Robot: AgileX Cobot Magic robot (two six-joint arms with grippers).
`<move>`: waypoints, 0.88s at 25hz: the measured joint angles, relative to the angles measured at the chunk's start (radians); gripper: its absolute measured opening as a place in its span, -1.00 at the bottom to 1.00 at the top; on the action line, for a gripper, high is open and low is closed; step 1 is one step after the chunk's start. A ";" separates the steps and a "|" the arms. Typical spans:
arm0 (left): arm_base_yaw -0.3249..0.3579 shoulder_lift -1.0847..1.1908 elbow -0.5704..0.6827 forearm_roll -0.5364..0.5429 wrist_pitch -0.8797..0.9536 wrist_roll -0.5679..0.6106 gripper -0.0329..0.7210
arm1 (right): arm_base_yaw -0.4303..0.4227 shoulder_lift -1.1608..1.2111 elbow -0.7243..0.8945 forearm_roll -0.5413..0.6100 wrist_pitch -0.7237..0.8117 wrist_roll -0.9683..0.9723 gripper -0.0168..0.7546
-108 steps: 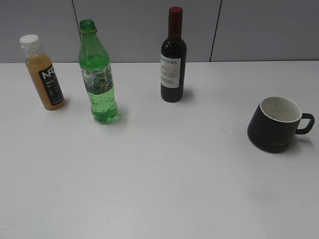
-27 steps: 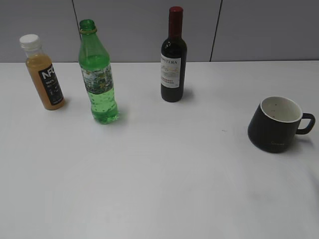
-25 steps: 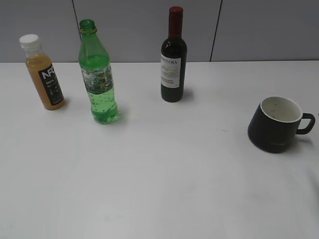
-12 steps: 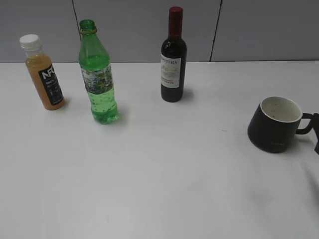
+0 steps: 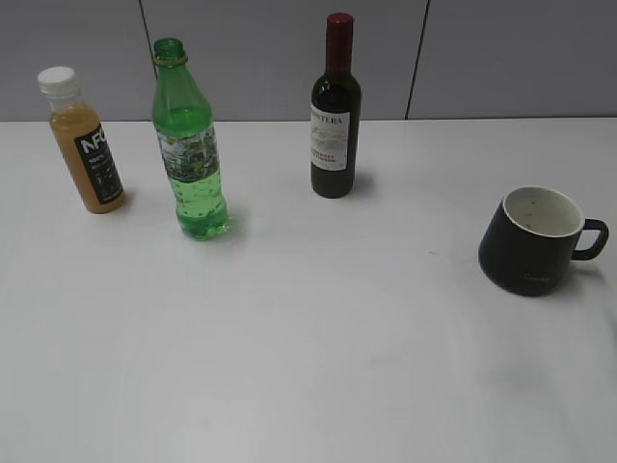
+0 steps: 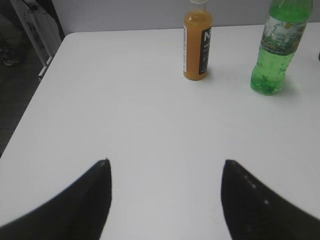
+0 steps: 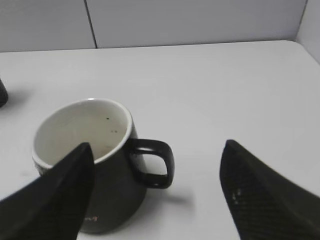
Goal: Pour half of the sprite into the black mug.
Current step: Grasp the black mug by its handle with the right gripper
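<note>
The sprite [image 5: 191, 145] is a tall green bottle with no cap, standing upright at the table's back left; it also shows at the top right of the left wrist view [image 6: 277, 47]. The black mug [image 5: 535, 241], white inside, stands at the right with its handle pointing right. Neither gripper shows in the exterior view. My left gripper [image 6: 166, 162] is open over bare table, well short of the sprite. My right gripper [image 7: 158, 144] is open to the right of the black mug [image 7: 112, 192], its fingers not touching the handle [image 7: 155, 162].
An orange juice bottle [image 5: 85, 140] with a white cap stands left of the sprite. A dark wine bottle [image 5: 335, 111] stands at the back centre. The white table [image 5: 318, 338] ends at a grey wall, and its left edge [image 6: 30, 115] drops off.
Half a second ago a dark part of the right gripper showed at the exterior view's right edge beside the mug handle; now it is out of that view. Bottles and mug have not moved.
</note>
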 joint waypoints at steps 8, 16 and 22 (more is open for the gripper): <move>0.000 0.000 0.000 0.000 0.000 0.000 0.47 | -0.102 0.216 -0.017 -0.093 -0.159 -0.060 0.58; 0.000 0.000 0.000 0.000 0.000 0.000 0.47 | -0.102 0.390 -0.022 -0.053 -0.165 -0.176 0.58; 0.000 0.000 0.000 0.000 0.000 0.000 0.47 | -0.102 0.403 -0.075 -0.057 -0.165 -0.178 0.58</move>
